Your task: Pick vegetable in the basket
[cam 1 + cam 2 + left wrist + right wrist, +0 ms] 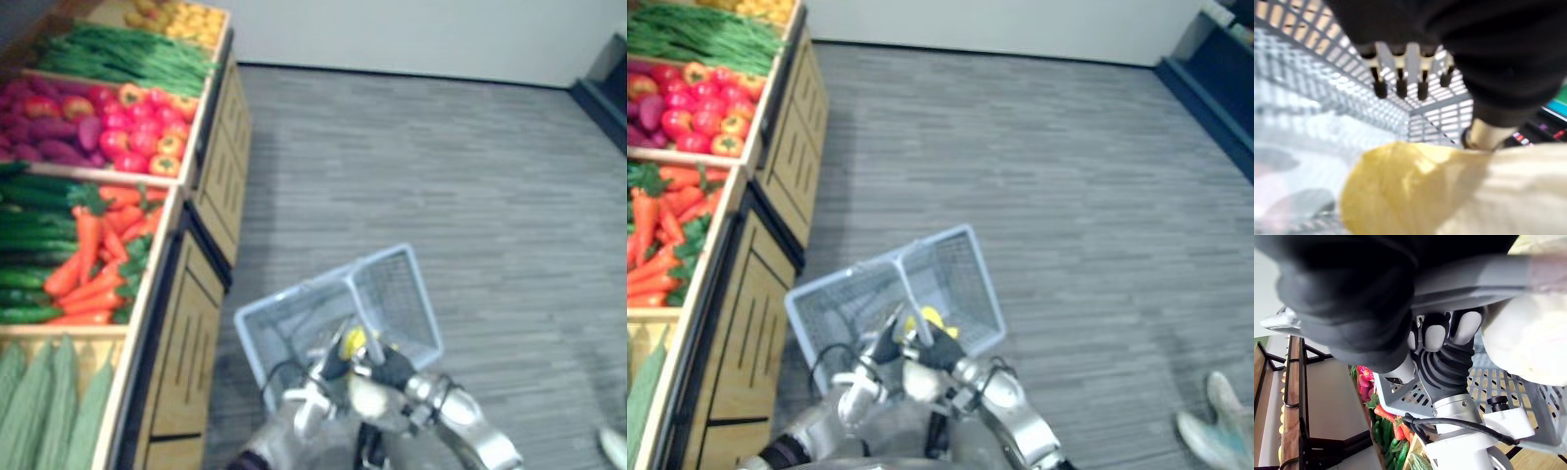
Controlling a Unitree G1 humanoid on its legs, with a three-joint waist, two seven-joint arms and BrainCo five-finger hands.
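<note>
At the wire basket [392, 284], your right hand [1435, 335] curls round the handle [1474, 279], steadying it. Your left hand [1400, 68] hovers straight-fingered above the yellow vegetable [1400, 191], apparently for dropping in.

Two silver-grey arms came before us, the left arm [299, 411] and the right arm [475, 436], both cased in rounded, polished metal. We found the left hand [1410, 54] capped by a dark cover, from which ran a row of silver fingers [1400, 73] with pale slotted links and rounded dark tips. The right hand [1347, 298] showed us a smooth black cover. Beside it, the left wrist [1447, 367] wore deep black ribs above a bright silver collar and a white housing.
</note>
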